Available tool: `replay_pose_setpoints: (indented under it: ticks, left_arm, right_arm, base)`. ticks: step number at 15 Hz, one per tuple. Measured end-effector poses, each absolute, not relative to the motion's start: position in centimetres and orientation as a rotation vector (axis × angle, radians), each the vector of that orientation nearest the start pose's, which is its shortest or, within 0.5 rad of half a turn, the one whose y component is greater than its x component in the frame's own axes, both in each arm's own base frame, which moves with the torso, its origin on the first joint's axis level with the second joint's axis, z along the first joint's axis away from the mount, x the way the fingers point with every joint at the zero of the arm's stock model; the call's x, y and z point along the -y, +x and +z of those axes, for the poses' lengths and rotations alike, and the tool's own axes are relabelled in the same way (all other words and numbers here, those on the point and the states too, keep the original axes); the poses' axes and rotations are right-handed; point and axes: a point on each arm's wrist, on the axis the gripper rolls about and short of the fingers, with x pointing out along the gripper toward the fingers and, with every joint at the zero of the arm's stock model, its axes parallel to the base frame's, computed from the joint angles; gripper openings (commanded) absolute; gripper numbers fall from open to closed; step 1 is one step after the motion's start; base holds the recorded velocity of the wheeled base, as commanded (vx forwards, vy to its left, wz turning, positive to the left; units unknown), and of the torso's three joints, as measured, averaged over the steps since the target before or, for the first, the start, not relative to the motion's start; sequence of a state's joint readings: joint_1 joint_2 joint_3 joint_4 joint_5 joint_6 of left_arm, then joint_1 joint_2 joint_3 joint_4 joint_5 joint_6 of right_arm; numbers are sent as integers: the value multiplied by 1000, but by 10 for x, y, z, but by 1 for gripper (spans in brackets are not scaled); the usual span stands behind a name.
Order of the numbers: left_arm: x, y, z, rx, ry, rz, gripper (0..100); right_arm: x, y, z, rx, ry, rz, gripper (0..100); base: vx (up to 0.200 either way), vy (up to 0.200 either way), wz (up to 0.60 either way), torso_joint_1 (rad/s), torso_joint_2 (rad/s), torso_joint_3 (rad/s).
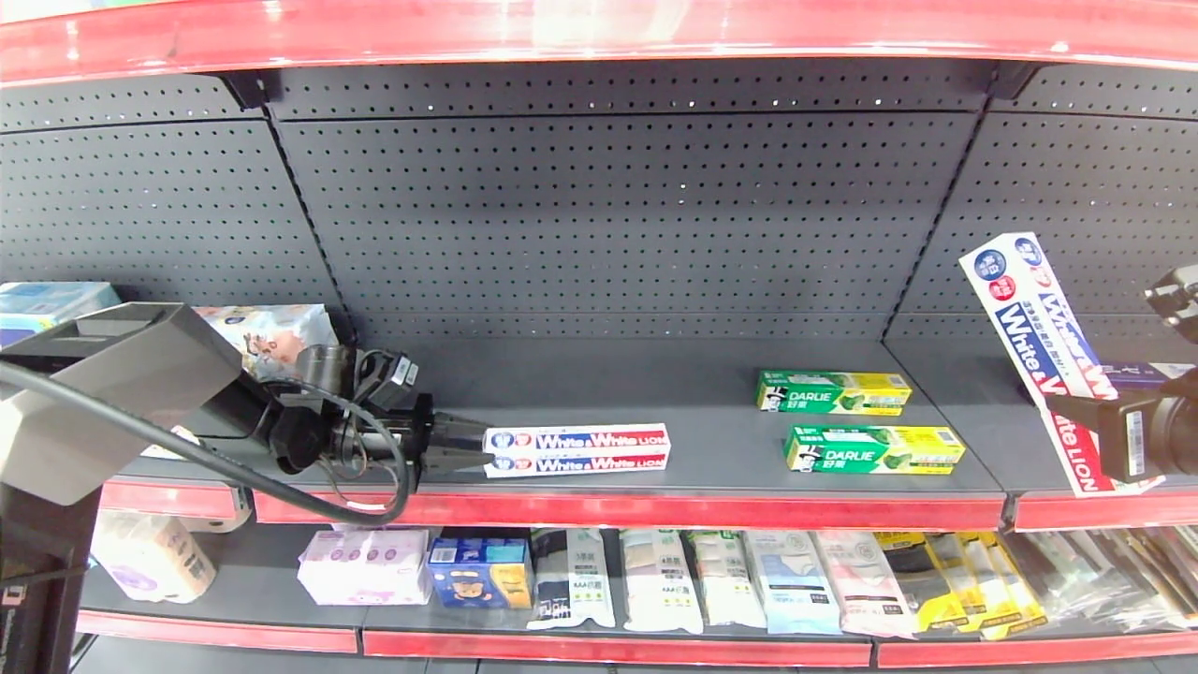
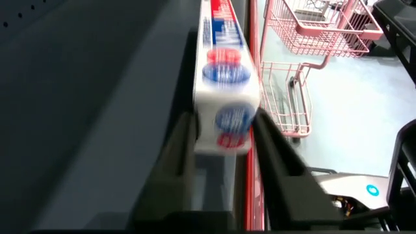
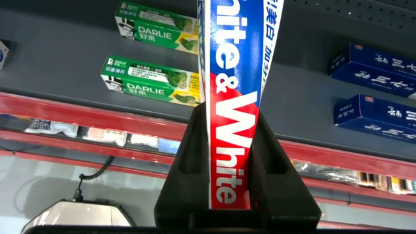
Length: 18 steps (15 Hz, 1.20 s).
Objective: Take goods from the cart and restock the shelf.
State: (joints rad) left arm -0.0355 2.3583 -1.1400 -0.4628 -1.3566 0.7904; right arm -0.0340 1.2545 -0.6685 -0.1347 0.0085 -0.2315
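Observation:
A white toothpaste box lies flat near the front edge of the dark middle shelf. My left gripper is opening around its near end, one finger on each side. Off the shelf's right end, my right gripper is shut on the lower part of a second white toothpaste box. That box stands nearly upright in the air and tilts slightly.
Two green toothpaste boxes lie on the shelf's right part. Blue boxes lie on the neighbouring shelf section. Packets and tissue packs fill the lower shelf. A pink cart stands on the floor behind.

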Motion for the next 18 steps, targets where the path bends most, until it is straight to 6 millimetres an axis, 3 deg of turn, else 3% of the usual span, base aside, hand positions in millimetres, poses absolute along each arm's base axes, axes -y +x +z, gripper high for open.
replay_pose_setpoints:
  ticks: [13,18]
  left_arm:
    - [34,410,24,-43,188,-1421,100]
    - [26,406,46,-84,127,-1391,100]
  right_arm:
    - [6,186,207,-451,-217,28,0]
    - [6,187,211,-437,-218,28,0]
  base:
    - [0,0,0,0,0,0]
    - [0,0,0,0,0,0]
